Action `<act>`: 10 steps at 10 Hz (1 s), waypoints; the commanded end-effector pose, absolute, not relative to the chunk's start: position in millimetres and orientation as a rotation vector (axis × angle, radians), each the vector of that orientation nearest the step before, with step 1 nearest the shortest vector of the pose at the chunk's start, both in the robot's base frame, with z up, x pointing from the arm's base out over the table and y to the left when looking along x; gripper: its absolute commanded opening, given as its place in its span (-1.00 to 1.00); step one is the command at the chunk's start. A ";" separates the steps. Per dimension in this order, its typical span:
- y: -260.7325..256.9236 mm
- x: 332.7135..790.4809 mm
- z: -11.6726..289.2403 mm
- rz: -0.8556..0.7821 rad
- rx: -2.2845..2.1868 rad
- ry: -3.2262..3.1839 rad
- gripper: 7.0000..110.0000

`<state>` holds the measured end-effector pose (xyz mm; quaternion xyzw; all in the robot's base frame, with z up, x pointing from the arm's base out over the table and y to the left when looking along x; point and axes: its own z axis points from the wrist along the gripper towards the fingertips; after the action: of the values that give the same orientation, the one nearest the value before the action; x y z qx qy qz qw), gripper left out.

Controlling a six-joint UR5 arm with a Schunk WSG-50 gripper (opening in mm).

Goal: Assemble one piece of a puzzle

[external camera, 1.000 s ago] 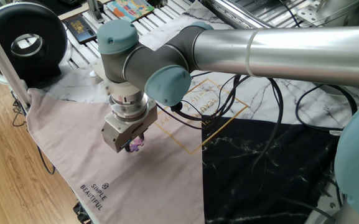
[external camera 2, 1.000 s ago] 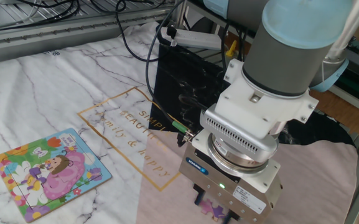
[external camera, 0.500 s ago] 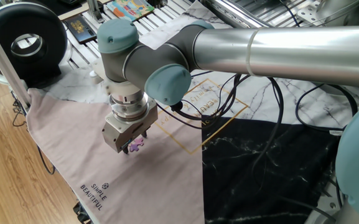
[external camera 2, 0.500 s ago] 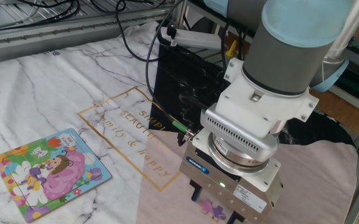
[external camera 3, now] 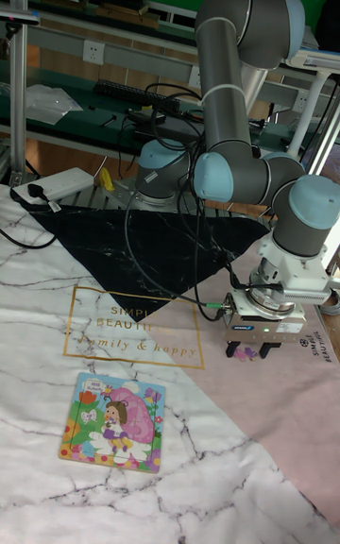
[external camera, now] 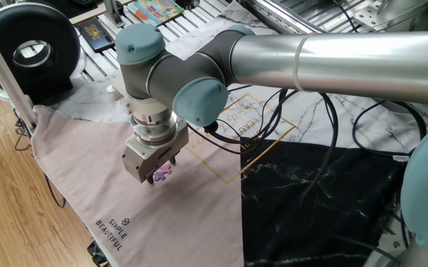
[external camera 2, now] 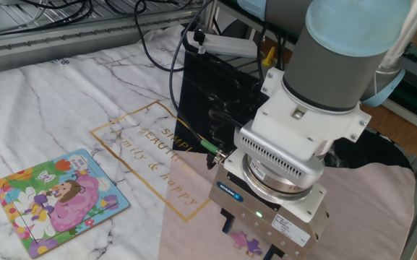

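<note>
Tall view shows puzzle point(external camera 3: 115, 422) whole; tool point(external camera 3: 251, 349) spread astride piece point(external camera 3: 247, 353).

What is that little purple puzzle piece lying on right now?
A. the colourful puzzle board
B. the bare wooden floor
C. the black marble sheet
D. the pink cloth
D. The piece lies on the pink cloth between the open gripper's fingers, well away from the puzzle on the white marble sheet.
</note>
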<state>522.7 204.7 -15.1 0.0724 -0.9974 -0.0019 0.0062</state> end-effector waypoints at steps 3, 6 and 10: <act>206.4 522.1 -14.2 -0.025 0.224 -3.119 -0.28; 209.3 522.2 -14.1 -0.044 0.236 -3.119 -0.28; 208.3 520.6 -13.8 -0.040 0.245 -3.110 0.15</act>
<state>520.8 207.0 -15.0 0.0816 -0.9966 -0.0075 0.0085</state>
